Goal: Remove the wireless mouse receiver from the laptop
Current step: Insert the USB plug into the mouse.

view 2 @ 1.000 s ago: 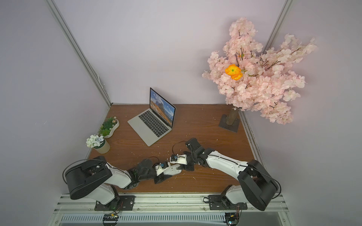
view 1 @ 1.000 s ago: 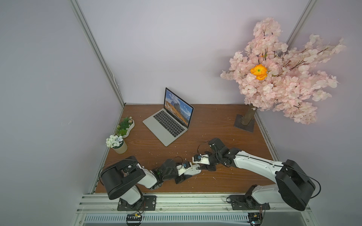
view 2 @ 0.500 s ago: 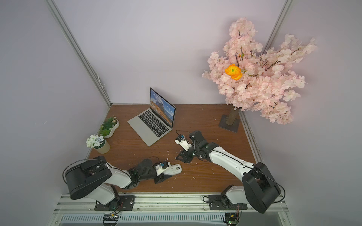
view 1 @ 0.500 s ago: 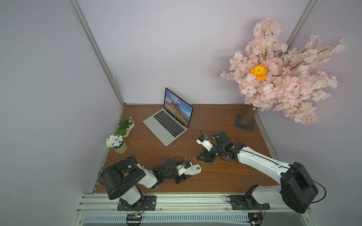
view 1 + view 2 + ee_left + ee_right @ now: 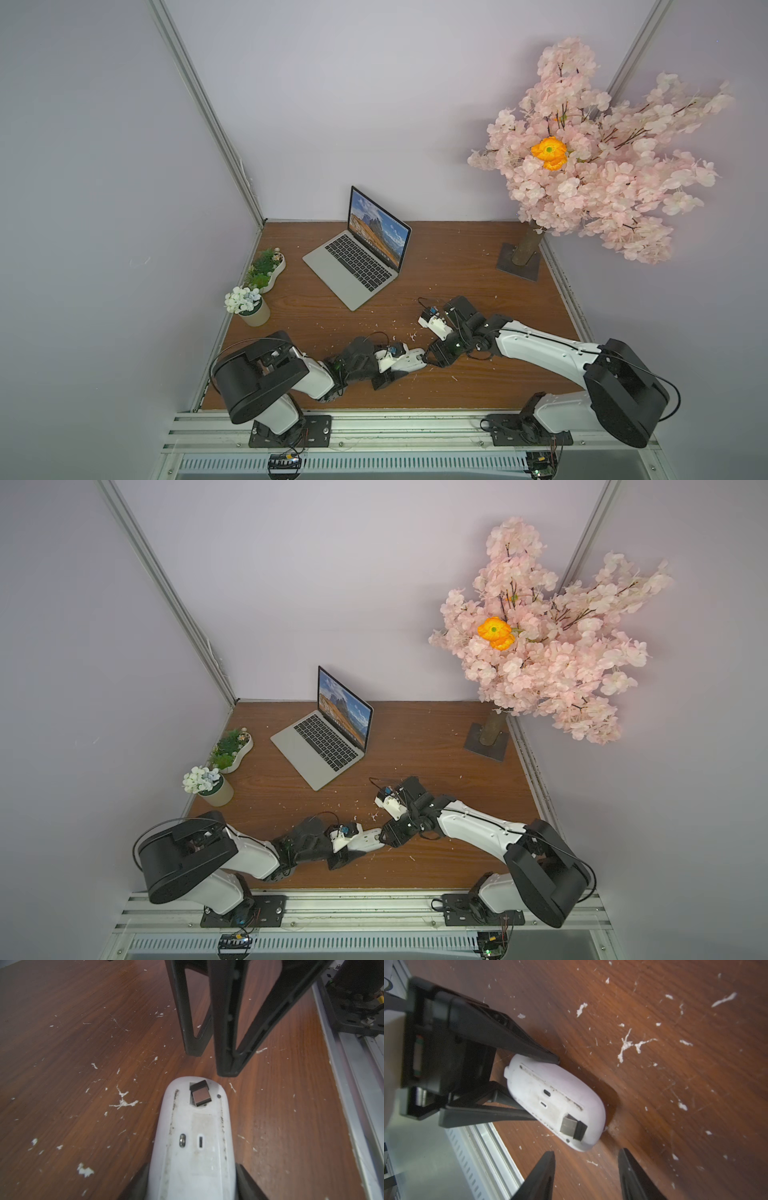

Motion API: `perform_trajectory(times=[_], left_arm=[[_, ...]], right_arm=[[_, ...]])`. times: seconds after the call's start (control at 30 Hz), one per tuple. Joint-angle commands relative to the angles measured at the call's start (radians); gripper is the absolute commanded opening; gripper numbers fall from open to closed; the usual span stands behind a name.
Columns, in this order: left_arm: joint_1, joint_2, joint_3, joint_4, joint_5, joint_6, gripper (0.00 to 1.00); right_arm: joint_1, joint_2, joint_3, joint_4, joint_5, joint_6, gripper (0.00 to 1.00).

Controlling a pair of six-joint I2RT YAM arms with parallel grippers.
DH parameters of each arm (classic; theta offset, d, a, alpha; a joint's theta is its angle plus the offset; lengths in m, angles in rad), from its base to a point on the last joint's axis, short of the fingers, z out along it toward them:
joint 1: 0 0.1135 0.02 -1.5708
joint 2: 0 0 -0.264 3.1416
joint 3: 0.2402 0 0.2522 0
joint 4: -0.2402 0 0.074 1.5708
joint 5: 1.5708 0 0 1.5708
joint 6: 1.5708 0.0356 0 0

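Observation:
The laptop [image 5: 357,266] [image 5: 324,746] stands open at the back left of the table, far from both arms. My left gripper [image 5: 395,365] [image 5: 192,1184] is shut on a mouse [image 5: 193,1136] [image 5: 550,1095] [image 5: 365,840] turned white underside up near the front edge. The wireless mouse receiver [image 5: 200,1093] [image 5: 572,1126], a tiny dark cap on a metal plug, lies tilted in the slot in that underside. My right gripper [image 5: 432,359] [image 5: 586,1155] [image 5: 209,1064] is open just beyond the mouse's tip, with nothing between its fingers.
A pink blossom tree on a square base [image 5: 519,262] stands at the back right. Two small plant pots [image 5: 249,307] [image 5: 266,270] sit along the left edge. White flecks litter the wooden table [image 5: 457,266]. A metal rail [image 5: 353,1084] runs along the front edge.
My right gripper drew back from the mouse toward the table's middle, then came back close to the mouse's tip. The left gripper has kept still with the mouse.

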Motion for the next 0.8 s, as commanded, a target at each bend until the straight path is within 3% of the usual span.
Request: perform_trajectory(times=[0.0, 0.77], left_arm=[[-0.01, 0.009, 0.012, -0.04, -0.009, 0.007, 0.52], [-0.011, 0.013, 0.012, -0.039, 0.001, 0.003, 0.51]], right_arm=[[0.005, 0.016, -0.009, 0.046, 0.021, 0.044, 0.5], [0.008, 0.09, -0.026, 0.072, 0.057, 0.04, 0.42]])
